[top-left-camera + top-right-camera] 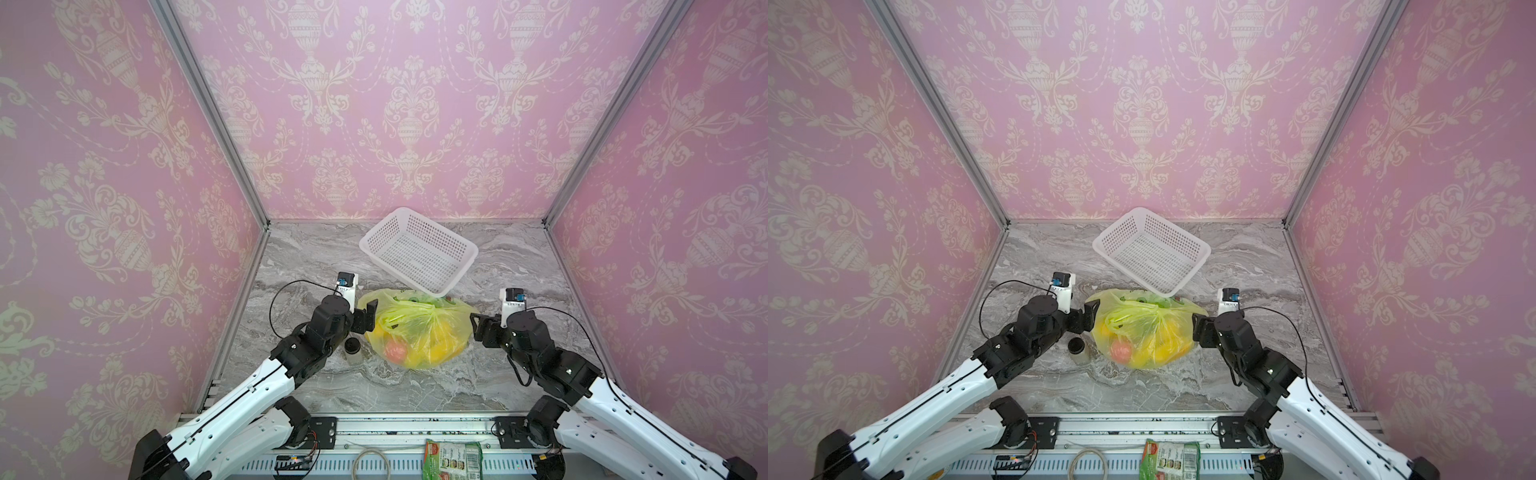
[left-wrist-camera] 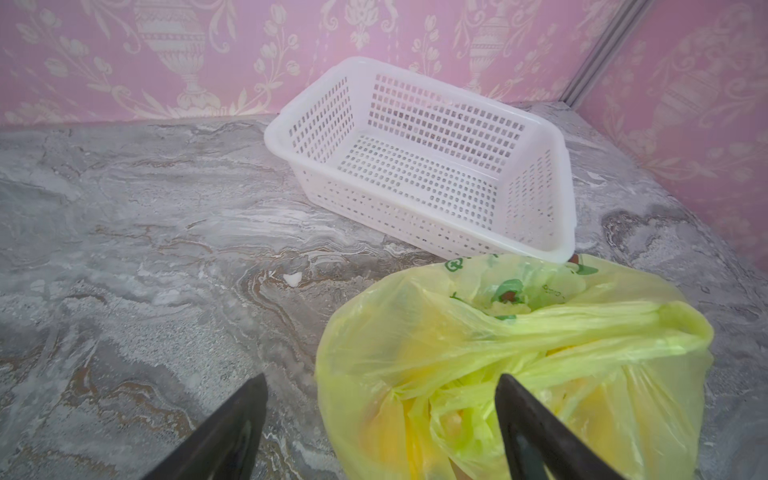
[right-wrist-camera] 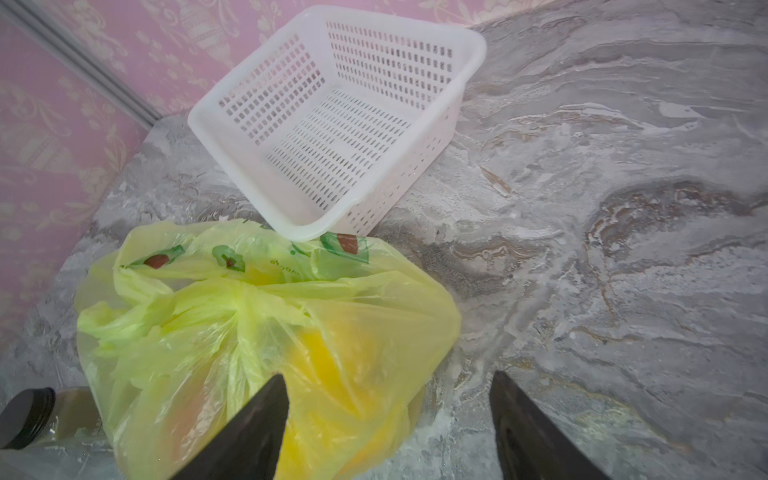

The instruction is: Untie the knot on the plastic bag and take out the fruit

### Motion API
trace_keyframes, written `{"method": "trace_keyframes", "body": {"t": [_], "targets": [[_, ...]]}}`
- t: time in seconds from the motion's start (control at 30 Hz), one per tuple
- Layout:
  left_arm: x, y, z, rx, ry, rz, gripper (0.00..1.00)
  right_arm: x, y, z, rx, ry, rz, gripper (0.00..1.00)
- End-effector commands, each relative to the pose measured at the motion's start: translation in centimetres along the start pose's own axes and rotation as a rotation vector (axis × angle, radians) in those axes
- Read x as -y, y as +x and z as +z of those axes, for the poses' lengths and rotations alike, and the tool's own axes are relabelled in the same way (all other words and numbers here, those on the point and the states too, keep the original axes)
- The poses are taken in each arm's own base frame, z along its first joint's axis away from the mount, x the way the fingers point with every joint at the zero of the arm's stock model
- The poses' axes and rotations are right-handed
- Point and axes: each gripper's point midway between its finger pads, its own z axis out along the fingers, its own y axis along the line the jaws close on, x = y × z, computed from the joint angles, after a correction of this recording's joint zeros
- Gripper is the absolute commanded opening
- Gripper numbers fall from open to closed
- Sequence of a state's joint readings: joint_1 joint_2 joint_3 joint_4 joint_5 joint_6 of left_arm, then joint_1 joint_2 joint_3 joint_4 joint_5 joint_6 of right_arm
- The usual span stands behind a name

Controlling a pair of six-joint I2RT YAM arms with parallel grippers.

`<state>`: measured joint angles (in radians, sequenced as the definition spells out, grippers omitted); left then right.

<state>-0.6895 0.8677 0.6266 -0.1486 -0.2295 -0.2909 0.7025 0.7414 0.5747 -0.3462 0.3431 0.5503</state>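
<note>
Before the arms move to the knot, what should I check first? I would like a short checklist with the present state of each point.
1. Left gripper open: ok.
2. Right gripper open: ok.
3. Knot in view, uncovered: ok.
4. Knot untied: not ok, tied.
5. Fruit out of plastic bag: not ok, seen inside.
6. Jar clear of left arm: cannot tell.

1 bag [image 1: 419, 332], 1 basket [image 1: 384, 235], 1 jar [image 1: 353, 350] (lidded)
</note>
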Motion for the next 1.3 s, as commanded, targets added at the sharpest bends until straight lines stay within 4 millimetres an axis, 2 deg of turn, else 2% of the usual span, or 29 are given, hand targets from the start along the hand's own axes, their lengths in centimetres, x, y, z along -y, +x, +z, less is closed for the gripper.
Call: {"method": "trace_keyframes", "body": {"t": [0.0,0.13,0.23,0.33,0.4,0.43,0.47,0.57,0.63,0.67,0.73,0.87,0.9,1.1,1.27], "targets": [[0.3,0.3,0.4,0.008,-0.027,0.107,0.88,-3.2,-1.2,1.2,0.012,-0.028,-0.137,0.81],[2.6,1.1,1.3,-0.035,0.024,0.177,0.88,-6.3,-0.4,3.4,-0.054,-0.063,-0.217,0.87],[3.7,1.5,1.7,-0.062,0.023,0.240,0.89,-6.9,0.0,5.1,-0.096,-0.024,-0.251,0.88],[4.6,2.0,2.1,-0.083,0.037,0.271,0.90,-7.2,0.6,6.5,-0.136,0.005,-0.279,0.84],[5.1,2.3,2.2,-0.093,0.054,0.284,0.92,-7.5,1.2,7.2,-0.161,0.005,-0.289,0.78],[5.4,2.3,2.2,-0.094,0.067,0.288,0.96,-7.6,1.4,7.4,-0.167,0.003,-0.292,0.75],[5.7,2.5,2.2,-0.097,0.078,0.294,0.99,-7.6,1.7,7.6,-0.174,0.001,-0.293,0.68],[6.3,2.7,2.3,-0.107,0.101,0.303,0.99,-7.6,2.0,7.7,-0.172,-0.005,-0.286,0.34],[6.6,2.9,2.4,-0.121,0.116,0.306,0.99,-7.8,2.1,7.4,-0.152,-0.025,-0.277,0.16],[6.8,3.1,2.5,-0.129,0.125,0.307,0.99,-7.9,2.0,7.1,-0.136,-0.044,-0.264,0.08],[7.2,3.3,2.6,-0.141,0.144,0.308,0.99,-8.2,1.9,6.7,-0.119,-0.079,-0.248,0.00],[6.8,4.4,3.3,-0.176,0.114,0.324,0.99,-8.7,1.8,5.5,-0.079,-0.130,-0.234,0.00],[6.9,3.3,3.4,-0.159,0.102,0.318,0.99,-8.7,1.7,5.3,-0.069,-0.136,-0.231,0.00],[6.8,3.2,4.4,-0.170,0.065,0.323,0.99,-8.3,1.9,4.0,-0.039,-0.148,-0.221,0.00],[6.6,1.9,5.2,-0.120,0.015,0.326,0.99,-8.3,2.3,3.7,-0.035,-0.144,-0.232,0.00]]}}
